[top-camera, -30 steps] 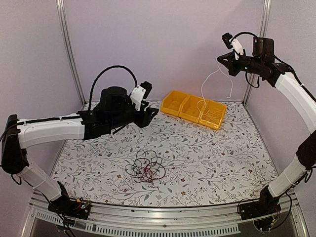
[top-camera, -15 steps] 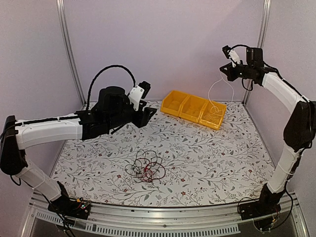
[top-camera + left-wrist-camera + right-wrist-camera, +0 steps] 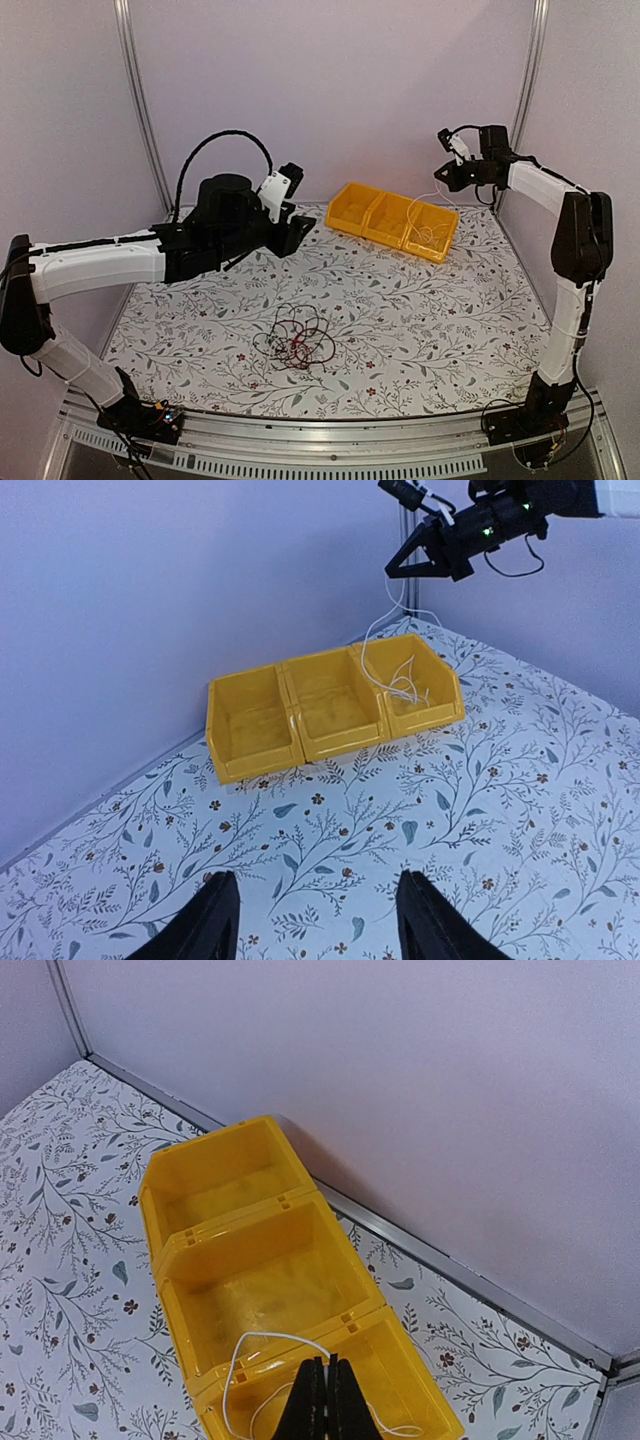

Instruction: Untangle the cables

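The cables show in two places. A small tangle of black and red wires (image 3: 297, 343) lies on the floral table, near the front and middle. A thin white cable (image 3: 414, 214) hangs from my right gripper (image 3: 443, 182) into the rightmost yellow bin (image 3: 432, 233). In the right wrist view the gripper (image 3: 328, 1365) is shut on the white cable (image 3: 262, 1338), which loops over the bin's rim. My left gripper (image 3: 300, 232) hovers over the back left of the table, well away from the tangle. Its fingers (image 3: 215, 920) stand open with nothing between them.
Three joined yellow bins (image 3: 252, 720) sit at the back of the table against the wall; the left and middle ones hold nothing. Metal frame posts (image 3: 135, 100) stand at the back corners. The right arm (image 3: 470, 530) hangs above the bins.
My right gripper has come down and back toward the wall over the right bin, letting more of the white cable sink into it. The left arm has barely moved.
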Tool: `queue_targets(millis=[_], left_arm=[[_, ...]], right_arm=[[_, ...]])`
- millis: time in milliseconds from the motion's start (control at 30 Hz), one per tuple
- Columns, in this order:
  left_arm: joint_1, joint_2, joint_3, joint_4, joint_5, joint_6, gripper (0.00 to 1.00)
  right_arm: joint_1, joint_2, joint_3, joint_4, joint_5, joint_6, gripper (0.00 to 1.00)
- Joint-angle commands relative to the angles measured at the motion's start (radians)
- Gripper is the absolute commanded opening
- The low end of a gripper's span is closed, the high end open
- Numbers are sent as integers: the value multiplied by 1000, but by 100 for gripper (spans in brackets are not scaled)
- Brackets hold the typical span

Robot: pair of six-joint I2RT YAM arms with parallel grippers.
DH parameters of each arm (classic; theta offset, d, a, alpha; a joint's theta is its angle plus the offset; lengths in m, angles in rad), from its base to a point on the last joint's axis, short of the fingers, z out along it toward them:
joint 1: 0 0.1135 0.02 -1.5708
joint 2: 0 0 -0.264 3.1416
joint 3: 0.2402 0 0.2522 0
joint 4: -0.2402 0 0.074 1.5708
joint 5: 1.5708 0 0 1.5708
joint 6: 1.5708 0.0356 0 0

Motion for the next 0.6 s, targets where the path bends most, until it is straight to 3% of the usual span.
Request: queue_targets(millis=[0,567], left_arm=[[1,-22,11,-3,-1,13,55],[1,-7,14,-8,3,14,55]], right_arm=[[-1,54,51,1,-64,37,0],[-1,108,111,11,-224,48,0]])
